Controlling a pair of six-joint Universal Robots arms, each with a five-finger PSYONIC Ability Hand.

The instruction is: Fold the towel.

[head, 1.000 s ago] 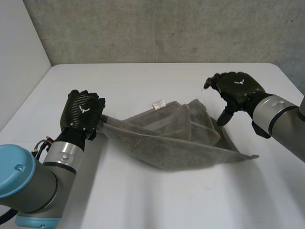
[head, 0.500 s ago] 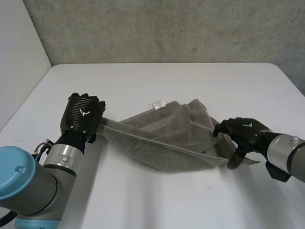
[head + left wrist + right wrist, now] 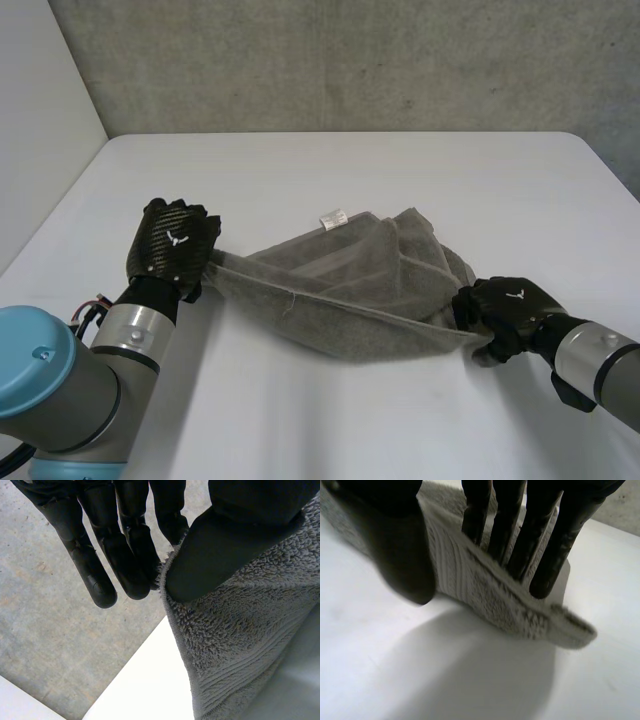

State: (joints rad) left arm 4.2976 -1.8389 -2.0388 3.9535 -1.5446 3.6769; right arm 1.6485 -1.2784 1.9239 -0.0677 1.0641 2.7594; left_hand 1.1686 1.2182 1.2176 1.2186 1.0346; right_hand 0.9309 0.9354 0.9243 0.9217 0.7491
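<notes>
Across the table [image 3: 400, 180], left hand [image 3: 172, 245] and right hand [image 3: 510, 310] pinch the towel [image 3: 350, 300].

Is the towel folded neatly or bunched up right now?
Bunched, not folded: the towel lies in loose creased layers, held between the left hand and right hand, each pinching an end.

The left arm [image 3: 70, 385] reaches in from the near left, its wrist raised, and the left hand [image 3: 172, 248] sits back-up at the left. Its straight fingers [image 3: 117, 550] and thumb pinch a corner of the towel [image 3: 350, 300] between them. The right arm [image 3: 600, 365] comes in low from the near right, and the right hand [image 3: 510, 308] is down at the table, knuckles up. Its thumb lies on one face of the towel's right edge and its fingers [image 3: 512, 535] on the other, clamping it.
</notes>
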